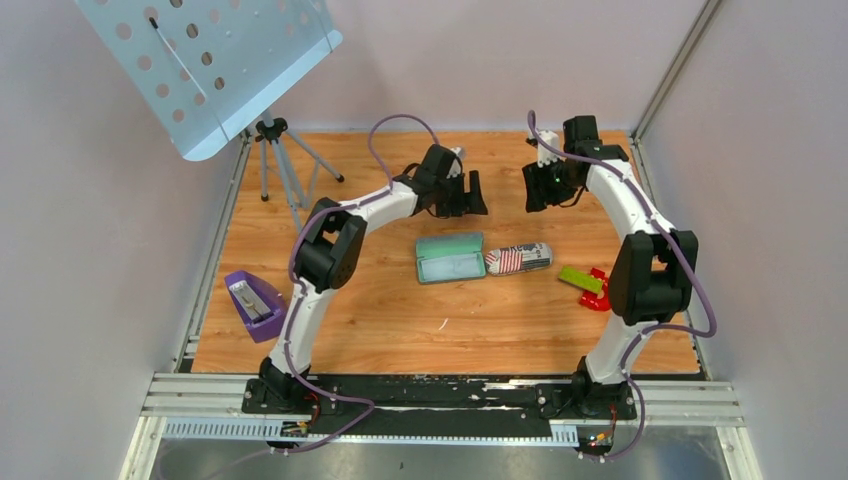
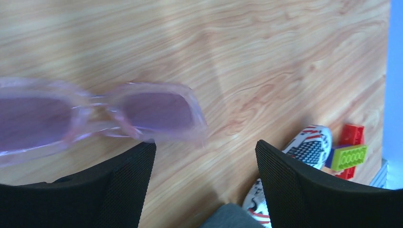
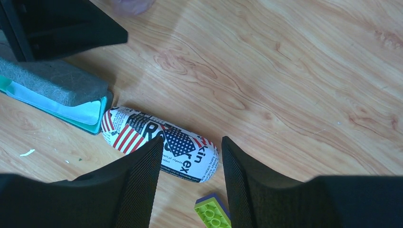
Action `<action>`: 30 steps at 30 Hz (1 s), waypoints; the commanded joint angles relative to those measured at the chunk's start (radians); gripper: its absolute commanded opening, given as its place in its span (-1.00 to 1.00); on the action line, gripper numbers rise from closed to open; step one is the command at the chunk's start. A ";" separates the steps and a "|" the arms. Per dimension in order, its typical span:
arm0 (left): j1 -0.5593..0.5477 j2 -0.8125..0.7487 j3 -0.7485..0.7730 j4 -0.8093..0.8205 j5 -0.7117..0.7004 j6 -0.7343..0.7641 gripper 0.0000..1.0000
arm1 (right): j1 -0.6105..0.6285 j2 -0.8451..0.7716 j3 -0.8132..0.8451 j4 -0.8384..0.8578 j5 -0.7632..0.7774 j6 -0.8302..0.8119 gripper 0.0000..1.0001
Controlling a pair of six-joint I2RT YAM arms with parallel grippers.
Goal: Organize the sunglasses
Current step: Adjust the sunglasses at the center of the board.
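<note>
Left wrist cam first: the left pincer has its jaws spread wide with nothing between them, just bare wooden table in the gap. Poking in right at the bottom of that gap is a bit of the grey case. Just past the tip of its left finger are the sunglasses, with pink-purple lenses and a pale frame. They're really blurry in this view, so I can't tell whether the frame touches that finger or sits just beyond it. Off past its right finger I can see the flag case, then a green brick lying over a red brick. Right wrist cam: the right pincer is also open, a bit narrower, gripping nothing, and hanging above the flag case, which lies on its side. The green brick sits nearest the camera, between the fingers. To its left the grey case lies open with a teal lining, its end right up against the flag case. Further out there's a purple smudge at the top edge, probably the sunglasses. From overhead, both pincers face each other, well apart, on the far side of the two cases.
</note>
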 commanded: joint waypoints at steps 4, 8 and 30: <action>-0.056 0.064 0.185 -0.083 0.019 0.057 0.63 | -0.007 0.050 0.056 -0.059 -0.153 -0.089 0.06; -0.044 0.023 0.154 -0.139 -0.005 0.082 0.63 | 0.013 0.092 0.119 -0.131 -0.251 -0.279 0.06; -0.035 -0.666 -0.406 -0.300 -0.556 0.313 0.61 | 0.163 0.610 0.750 -0.207 -0.276 -0.615 -0.35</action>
